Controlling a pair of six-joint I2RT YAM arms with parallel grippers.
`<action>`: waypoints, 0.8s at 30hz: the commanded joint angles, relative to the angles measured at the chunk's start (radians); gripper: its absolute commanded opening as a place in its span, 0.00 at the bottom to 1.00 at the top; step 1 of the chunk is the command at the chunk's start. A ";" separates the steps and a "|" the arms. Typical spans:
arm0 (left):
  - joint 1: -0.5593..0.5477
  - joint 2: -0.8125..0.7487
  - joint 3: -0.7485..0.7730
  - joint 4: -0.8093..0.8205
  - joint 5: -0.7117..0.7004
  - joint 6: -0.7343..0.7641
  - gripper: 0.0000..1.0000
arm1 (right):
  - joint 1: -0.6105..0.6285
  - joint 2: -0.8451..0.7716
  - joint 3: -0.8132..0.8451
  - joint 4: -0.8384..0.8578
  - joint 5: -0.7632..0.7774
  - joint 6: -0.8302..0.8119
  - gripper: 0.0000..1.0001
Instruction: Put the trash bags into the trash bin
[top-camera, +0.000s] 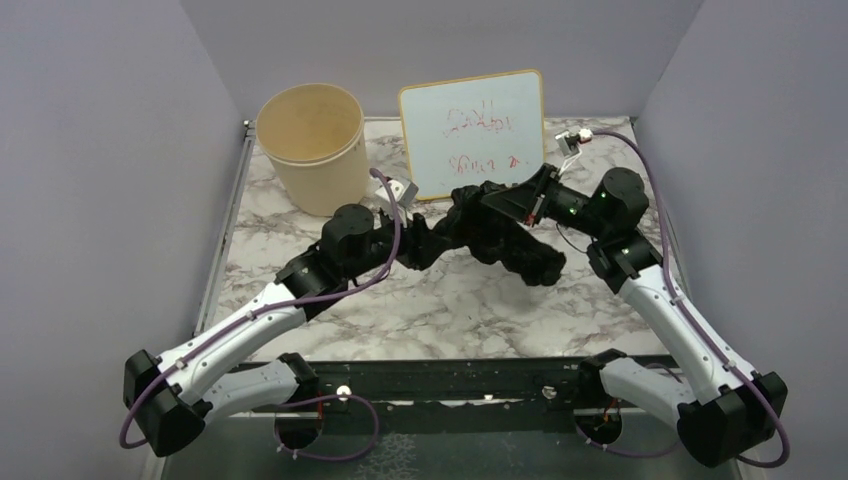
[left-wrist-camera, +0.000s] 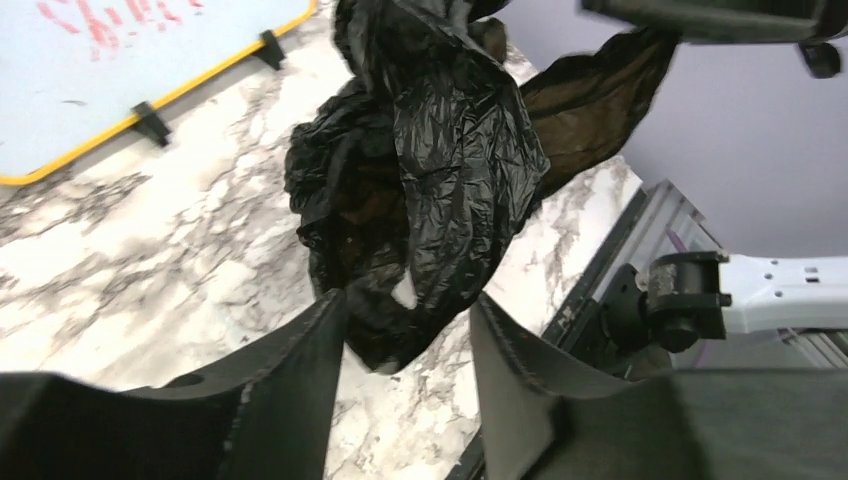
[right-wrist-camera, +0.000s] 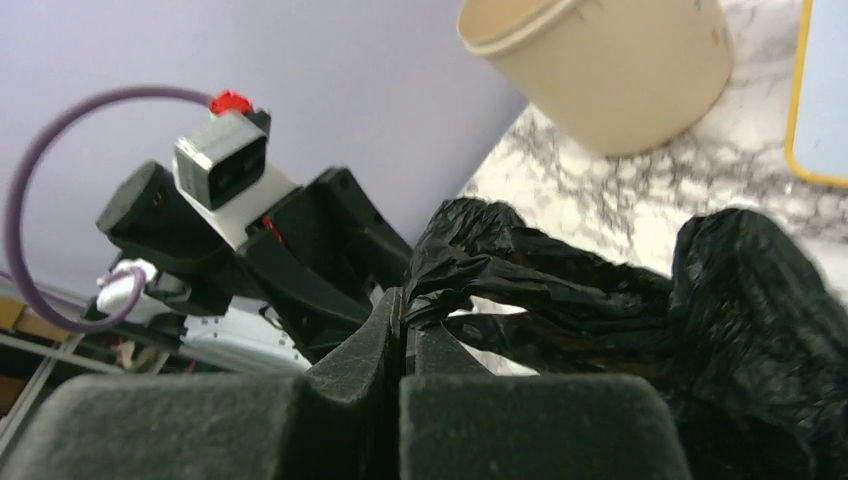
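1. The trash bin (top-camera: 310, 145) stands upright on the far left of the counter (top-camera: 450, 310), mouth up, with the whiteboard (top-camera: 472, 130) propped just to its right.
2. My left pincer (left-wrist-camera: 405, 315) reaches in from the left at mid-counter. Its jaws stand apart, and the lower end of the trash bags (top-camera: 500, 240) hangs in the gap between them. My left fingers (left-wrist-camera: 300, 370) flank that end without clamping it.
3. The trash bags are one crumpled, glossy black bundle in the middle of the counter. It is in front of the whiteboard, to the right of the bin and wholly outside it. The bundle stretches between my two pincers. From my left wrist the plastic looks lifted, with a thin part pulled up toward my right arm. I cannot tell how much of it rests on the marble.
4. My right pincer (right-wrist-camera: 403, 310) comes in from the right and is closed tight on a twisted fold of the trash bags. The black plastic bunches out just past my fingertips.
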 joint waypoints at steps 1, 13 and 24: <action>0.006 0.079 0.044 0.109 0.194 -0.030 0.52 | -0.003 0.012 -0.044 -0.086 -0.105 -0.018 0.00; 0.018 0.276 0.023 0.357 0.503 -0.139 0.47 | -0.003 -0.020 -0.052 -0.220 0.027 -0.065 0.00; 0.017 0.308 -0.004 0.408 0.454 -0.228 0.42 | -0.003 -0.013 -0.101 -0.157 0.002 -0.038 0.00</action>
